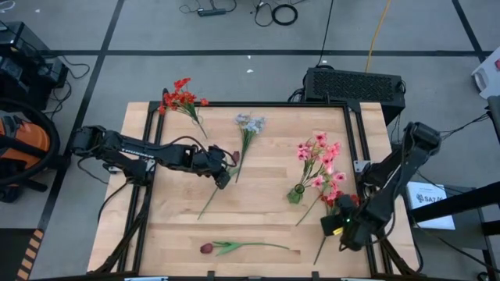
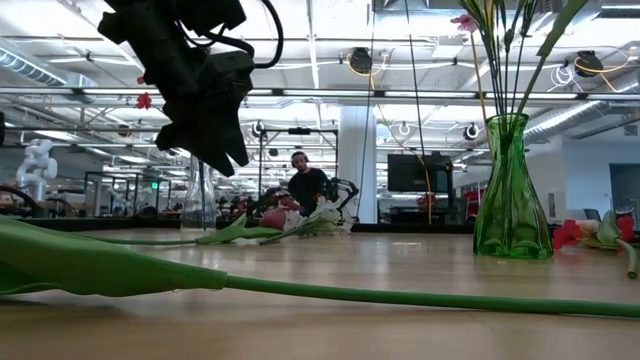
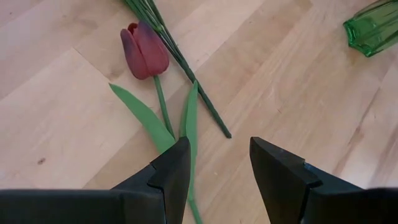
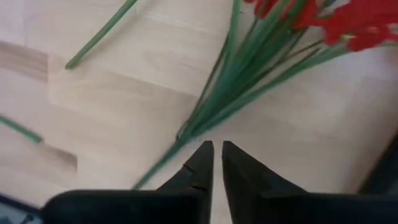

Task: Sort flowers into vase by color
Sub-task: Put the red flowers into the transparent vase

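A dark red tulip (image 3: 144, 50) lies on the wooden table (image 1: 258, 218) beside the stems of a pale grey-blue bunch (image 1: 250, 123). My left gripper (image 3: 219, 155) hangs open just above the tulip's leaves (image 1: 223, 176). A red flower cluster (image 4: 348, 25) lies near the right edge, its stems (image 4: 249, 81) fanning out. My right gripper (image 4: 216, 152) points down over the stems' lower end, its fingers barely apart, with nothing between them (image 1: 344, 222). Pink blossoms (image 1: 320, 156) stand in a green vase (image 2: 510, 190). A second tulip (image 1: 207, 248) lies by the near edge.
Another red cluster (image 1: 181, 97) is at the table's far left corner, and a clear glass vase (image 2: 197, 205) shows behind my left gripper in the low view. A loose green stem (image 4: 99, 34) lies near the right gripper. A person sits beyond the table (image 2: 305, 185).
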